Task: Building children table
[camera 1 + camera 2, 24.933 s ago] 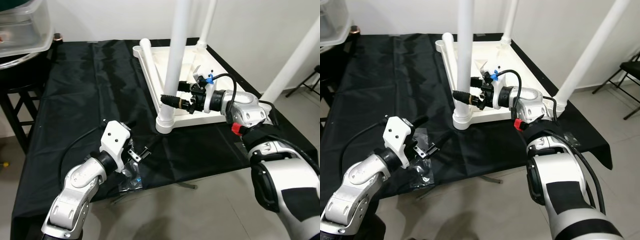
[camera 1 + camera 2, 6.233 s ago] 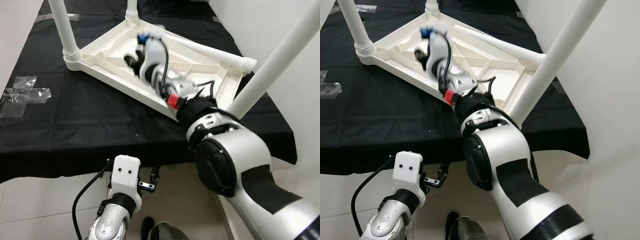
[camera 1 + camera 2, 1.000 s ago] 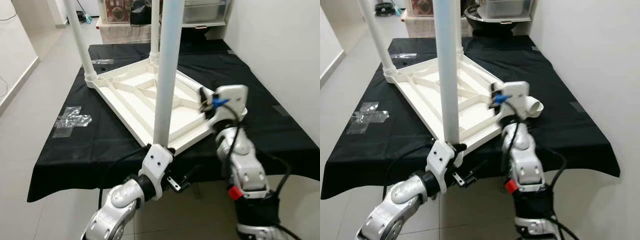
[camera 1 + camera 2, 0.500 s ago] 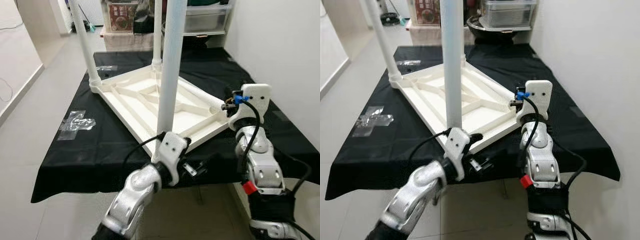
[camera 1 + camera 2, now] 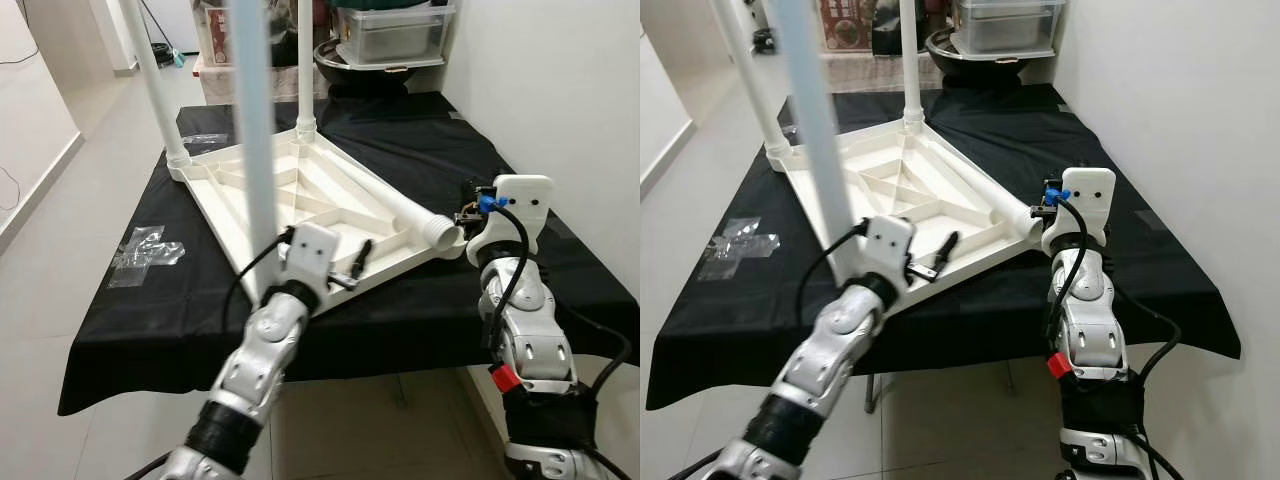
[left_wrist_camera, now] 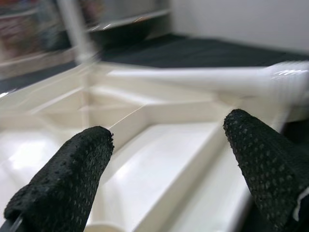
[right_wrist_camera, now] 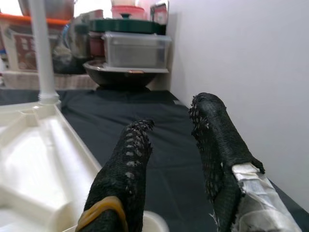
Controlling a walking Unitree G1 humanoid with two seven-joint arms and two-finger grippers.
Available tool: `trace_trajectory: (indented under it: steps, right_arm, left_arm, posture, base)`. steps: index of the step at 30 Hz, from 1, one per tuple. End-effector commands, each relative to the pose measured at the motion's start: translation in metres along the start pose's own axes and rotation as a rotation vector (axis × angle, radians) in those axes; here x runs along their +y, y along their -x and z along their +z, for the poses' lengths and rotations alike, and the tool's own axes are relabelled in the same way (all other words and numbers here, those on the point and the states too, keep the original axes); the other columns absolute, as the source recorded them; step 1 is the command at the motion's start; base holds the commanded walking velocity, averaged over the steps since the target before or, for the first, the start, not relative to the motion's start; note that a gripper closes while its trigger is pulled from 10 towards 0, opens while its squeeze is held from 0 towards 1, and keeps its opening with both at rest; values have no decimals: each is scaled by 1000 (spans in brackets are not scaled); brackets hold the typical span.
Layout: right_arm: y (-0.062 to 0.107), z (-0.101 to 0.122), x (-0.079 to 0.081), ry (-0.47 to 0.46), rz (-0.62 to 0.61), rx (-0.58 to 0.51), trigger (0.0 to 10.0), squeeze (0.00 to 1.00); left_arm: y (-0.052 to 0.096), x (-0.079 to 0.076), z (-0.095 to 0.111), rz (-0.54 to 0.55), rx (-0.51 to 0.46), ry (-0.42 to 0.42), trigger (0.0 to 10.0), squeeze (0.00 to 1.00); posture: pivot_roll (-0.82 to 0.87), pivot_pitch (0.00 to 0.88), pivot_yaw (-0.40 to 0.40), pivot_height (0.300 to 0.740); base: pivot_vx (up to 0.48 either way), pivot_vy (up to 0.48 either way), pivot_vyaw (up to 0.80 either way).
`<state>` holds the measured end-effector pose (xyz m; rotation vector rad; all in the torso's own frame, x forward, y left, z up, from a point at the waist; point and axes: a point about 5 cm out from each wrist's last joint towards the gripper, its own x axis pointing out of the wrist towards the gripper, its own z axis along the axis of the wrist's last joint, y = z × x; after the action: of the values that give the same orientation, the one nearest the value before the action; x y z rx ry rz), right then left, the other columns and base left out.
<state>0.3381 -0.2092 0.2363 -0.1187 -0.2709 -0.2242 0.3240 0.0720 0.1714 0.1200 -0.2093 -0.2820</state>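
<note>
The white children table lies upside down on a black-clothed table. Three white legs stand up from it: far left, far middle and near, the near one blurred. A loose white leg lies across the underside, its open end at the right corner. My left gripper hangs open over the near edge, nothing between its fingers. My right gripper is open just beyond the loose leg's end, empty.
Crumpled clear plastic lies on the cloth at the left. A dark bowl and a clear lidded box stand at the far end. A white wall runs close on the right. Open floor lies to the left.
My left gripper has moved a short way, about level, by the tabletop's near rim. The camera has shifted a little. My right arm stays by the loose leg's end.
</note>
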Motion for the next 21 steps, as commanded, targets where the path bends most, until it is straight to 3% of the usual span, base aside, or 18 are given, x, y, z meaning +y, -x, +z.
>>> trace_trajectory:
  steps: [1,2,3,5,7,8,9,10,12,13,16,21]
  right_arm:
    - [-2,1,1,-5,-4,-8,10000,0]
    - [-2,1,1,-5,-4,-8,10000,0]
    - [-2,0,1,-5,-3,-5,10000,0]
    - [-2,0,1,-5,-3,-5,10000,0]
    - [-1,-1,3,-6,2,-5,10000,0]
    - [-1,-1,3,-6,2,-5,10000,0]
    - [-1,-2,4,-6,8,-3,10000,0]
    - [-1,-2,4,-6,8,-3,10000,0]
    - [0,-4,6,-8,18,7,10000,0]
    - [0,-4,6,-8,18,7,10000,0]
    - [0,-5,11,-19,42,18,10000,0]
    - [0,-5,12,-26,46,19,10000,0]
  left_arm:
    - [13,13,-8,32,21,-9,10000,0]
    - [13,13,-8,32,21,-9,10000,0]
    - [24,21,-11,36,38,-18,10000,0]
    - [24,21,-11,36,38,-18,10000,0]
    - [40,35,-16,63,62,-56,10000,0]
    - [40,35,-16,63,62,-56,10000,0]
    - [53,50,-20,89,84,-110,10000,0]
    - [53,50,-20,89,84,-110,10000,0]
    - [74,79,-25,153,136,-164,10000,0]
    - [74,79,-25,153,136,-164,10000,0]
    - [91,116,-26,233,171,-223,10000,0]
    - [96,127,-25,263,185,-244,10000,0]
  posture:
    - [18,113,-25,740]
    - [18,113,-25,740]
    - [21,112,-26,740]
    - [21,112,-26,740]
    - [26,114,-30,740]
    - [26,114,-30,740]
    - [32,118,-38,740]
    - [32,118,-38,740]
    - [36,118,-41,740]
    - [36,118,-41,740]
    - [37,117,-47,740]
    - [33,118,-49,740]
  base:
    - [0,0,0]
    - [0,0,0]
    - [0,0,0]
    - [0,0,0]
    - [0,0,0]
    - [0,0,0]
    - [0,0,0]
    - [0,0,0]
    - [0,0,0]
    - [0,0,0]
    - [0,0,0]
    - [0,0,0]
